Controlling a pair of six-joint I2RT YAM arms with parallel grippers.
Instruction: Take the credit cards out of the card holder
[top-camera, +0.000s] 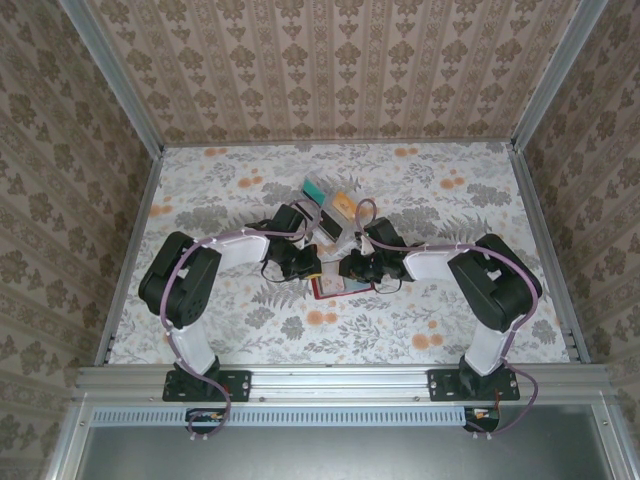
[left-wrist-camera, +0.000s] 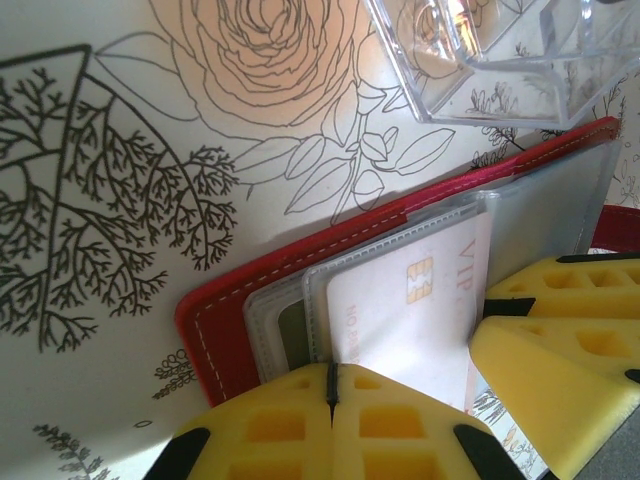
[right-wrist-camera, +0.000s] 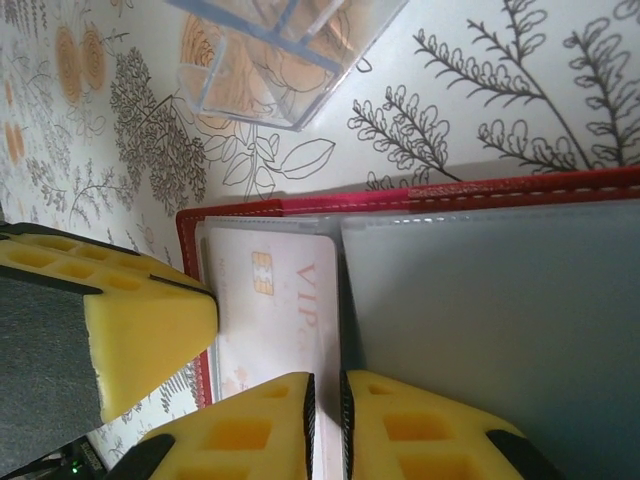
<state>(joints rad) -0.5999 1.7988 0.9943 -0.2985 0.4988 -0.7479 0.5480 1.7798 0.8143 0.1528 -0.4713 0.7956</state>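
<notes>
Item: holder (left-wrist-camera: 225, 330), red with white stitching, lying open and flat on the floral table (top-camera: 220, 200) at mid-table, between the two arms and just near of the clear rack (left-wrist-camera: 500, 95). We see its long axis running left to right in the top view, slightly tilted, with the lining and clear pockets facing up. From above, both wrists cover parts of its far side, but its red left end, the pale card in the middle and the red near edge show. In the left wrist view its near edge is lost behind yellow fingers. In the right wrist view it runs off the right edge of the frame. Contents: one pale card (left-wrist-camera: 400, 320) with a gold chip and the letters "VIP". The rest of its print is too blurred to read. It lies among the clear pockets with its long axis across the holder's. A grey-blue sleeve lies beside it. We cannot tell how many cards the sleeve and pockets hold. Left gripper (left-wrist-camera: 332, 395): fingers pressed fully together at the holder's left part; whether they pinch any of it is hidden. Right gripper (right-wrist-camera: 327, 400): fingers drawn almost together with a thin dark slit between them. The card's edge runs up to that slit, and we cannot tell whether it is nipped.
</notes>
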